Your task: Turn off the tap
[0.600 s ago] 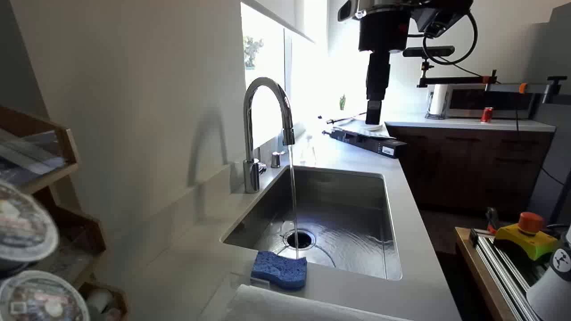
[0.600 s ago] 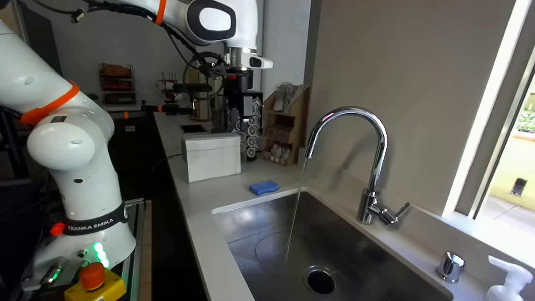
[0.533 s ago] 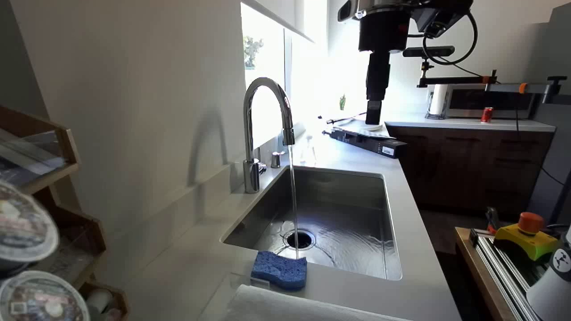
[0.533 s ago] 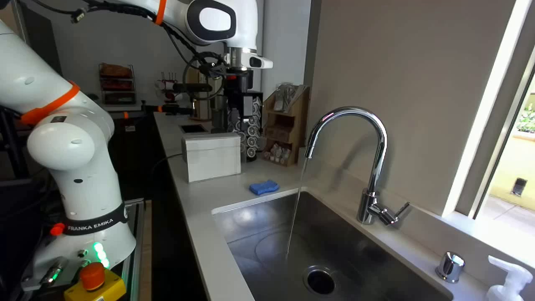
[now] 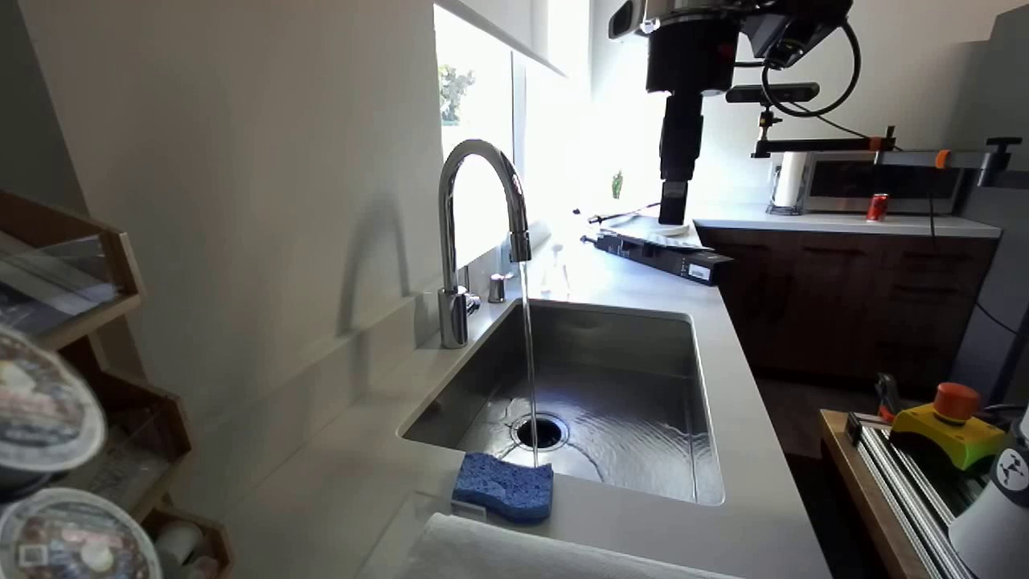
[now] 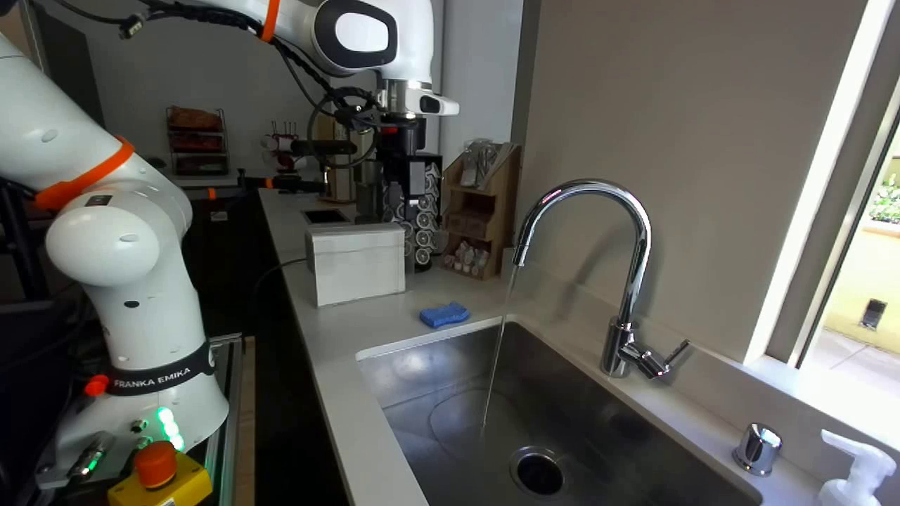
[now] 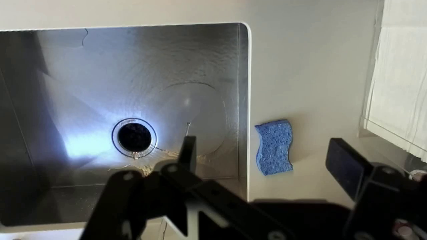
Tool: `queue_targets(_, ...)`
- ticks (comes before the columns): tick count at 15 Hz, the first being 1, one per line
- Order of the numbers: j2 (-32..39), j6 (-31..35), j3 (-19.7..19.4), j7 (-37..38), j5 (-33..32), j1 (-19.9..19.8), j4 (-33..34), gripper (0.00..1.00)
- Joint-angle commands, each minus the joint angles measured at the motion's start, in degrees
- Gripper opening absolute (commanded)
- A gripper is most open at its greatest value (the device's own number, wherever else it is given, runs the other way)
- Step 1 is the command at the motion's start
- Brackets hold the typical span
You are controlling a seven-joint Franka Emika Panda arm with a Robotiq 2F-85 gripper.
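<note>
Tap (image 6: pixel 639 260) stands upright on the counter (image 6: pixel 344 372) beside the sink (image 6: pixel 422 365); seen in both exterior views. Water stream (image 6: pixel 496 351) falls from its spout (image 6: pixel 519 254) into the sink. In an exterior view, clock centred on tap base (image 6: pixel 616 351): lever (image 6: pixel 677 353) at 3; silver cap (image 6: pixel 758 450) and white soap pump (image 6: pixel 868 467) near 4; drain (image 6: pixel 538 472) at 7; blue sponge (image 6: pixel 444 315) on counter between 9 and 10; white box (image 6: pixel 358 267) farther out, also between 9 and 10. Gripper (image 7: pixel 263 146) at 10, hanging downward, well apart from tap. Wrist view: fingers (image 7: pixel 345 166) spread wide apart, sponge appearing between them. White arm (image 6: pixel 105 246) mounted at 9.
</note>
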Motion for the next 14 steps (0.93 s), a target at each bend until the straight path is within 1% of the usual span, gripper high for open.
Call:
queue_targets(1,0.0,-0.1,-0.2,0.1,-0.1,0.3,0.1,1.00)
queue_targets(3,0.0,-0.1,-0.2,0.1,-0.1,0.3,0.1,1.00)
queue_targets(4,0.6,-1.2,-0.4,2.3,-0.7,-1.2,0.5,1.00)
queue_targets(9,0.4,-0.1,-2.5,10.8,-3.6,-8.5,0.3,1.00)
queue_targets(14,3.4,3.5,-4.4,11.5,-4.8,-11.6,2.1,1.00)
